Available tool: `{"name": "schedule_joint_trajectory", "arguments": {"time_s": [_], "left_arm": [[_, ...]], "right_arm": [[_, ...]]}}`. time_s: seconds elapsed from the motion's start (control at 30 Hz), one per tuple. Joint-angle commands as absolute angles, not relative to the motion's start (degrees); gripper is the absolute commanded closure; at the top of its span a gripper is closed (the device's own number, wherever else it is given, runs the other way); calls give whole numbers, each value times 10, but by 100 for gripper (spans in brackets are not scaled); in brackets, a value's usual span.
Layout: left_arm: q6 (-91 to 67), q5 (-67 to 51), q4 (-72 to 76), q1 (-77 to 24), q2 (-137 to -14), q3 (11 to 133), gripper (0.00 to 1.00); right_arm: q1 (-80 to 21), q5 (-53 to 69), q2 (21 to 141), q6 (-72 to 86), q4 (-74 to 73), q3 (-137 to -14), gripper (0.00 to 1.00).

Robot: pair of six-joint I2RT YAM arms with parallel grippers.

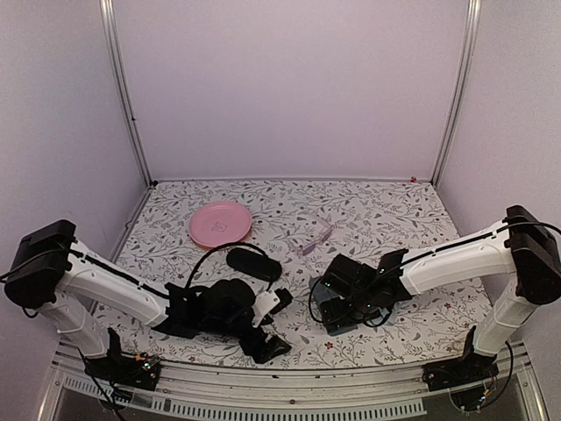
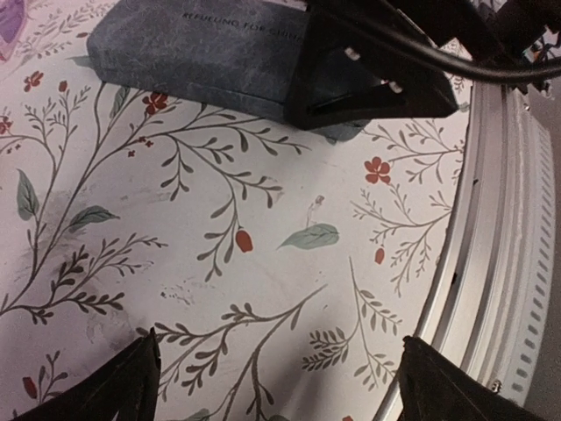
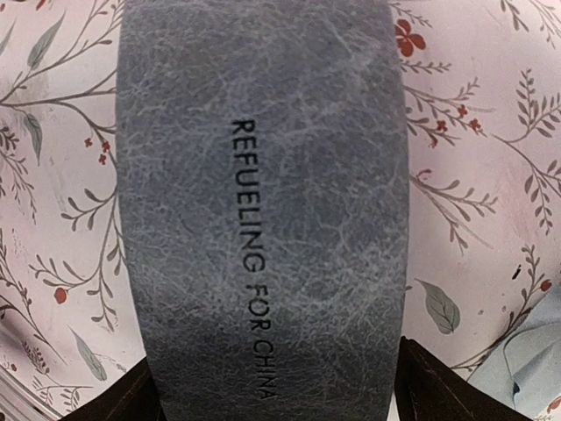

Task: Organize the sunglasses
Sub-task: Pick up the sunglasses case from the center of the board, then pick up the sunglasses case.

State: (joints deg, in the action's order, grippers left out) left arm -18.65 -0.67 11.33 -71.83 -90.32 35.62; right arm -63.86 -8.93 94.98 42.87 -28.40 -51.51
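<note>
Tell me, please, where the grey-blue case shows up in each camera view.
Top external: grey-blue case lower middle, mostly hidden under the right gripper.
Left wrist: case along the top edge, left of centre.
Right wrist: case fills the centre.
Shared landmark: the floral table cover.

grey-blue case | embossed lid text: "REFUELING FOR CHINA"

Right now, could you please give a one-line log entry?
left gripper open | right gripper open astride grey-blue rectangular case | pale pinkish translucent sunglasses untouched
</note>
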Motion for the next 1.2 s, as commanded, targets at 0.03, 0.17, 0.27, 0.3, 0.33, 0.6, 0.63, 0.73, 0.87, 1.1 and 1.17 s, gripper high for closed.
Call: {"name": "schedule_joint_trajectory", "arguments": {"time_s": [0.03,0.17,0.27,0.3,0.33,0.6,0.63,0.73,0.87,1.1,1.17], "left_arm": [[-192,-15,131,-701,-901,350,4],[-188,-17,139,-684,-909,353,4],[-190,-18,157,-670,-916,356,3],[-194,-18,163,-662,-918,357,2],[-198,-17,170,-655,-918,356,2],[-205,-111,307,-593,-894,320,1],[-204,-129,338,-588,-889,310,1],[-205,-195,442,-568,-874,273,1],[-183,-273,521,-551,-858,244,1],[-174,-314,557,-537,-838,247,1],[-182,-323,571,-531,-837,246,1]], "right_arm": [[-642,-117,956,429,-328,-536,18],[-642,-121,939,415,-324,-539,24],[-642,-123,918,395,-315,-537,28],[-642,-123,910,386,-310,-536,29],[-640,-122,902,380,-304,-535,30],[-602,-5,799,276,-171,-479,42],[-598,16,787,259,-151,-473,43],[-595,68,765,220,-108,-466,44],[-594,136,756,168,-66,-466,44],[-594,246,752,109,1,-463,44],[-593,266,754,102,16,-463,43]]}}
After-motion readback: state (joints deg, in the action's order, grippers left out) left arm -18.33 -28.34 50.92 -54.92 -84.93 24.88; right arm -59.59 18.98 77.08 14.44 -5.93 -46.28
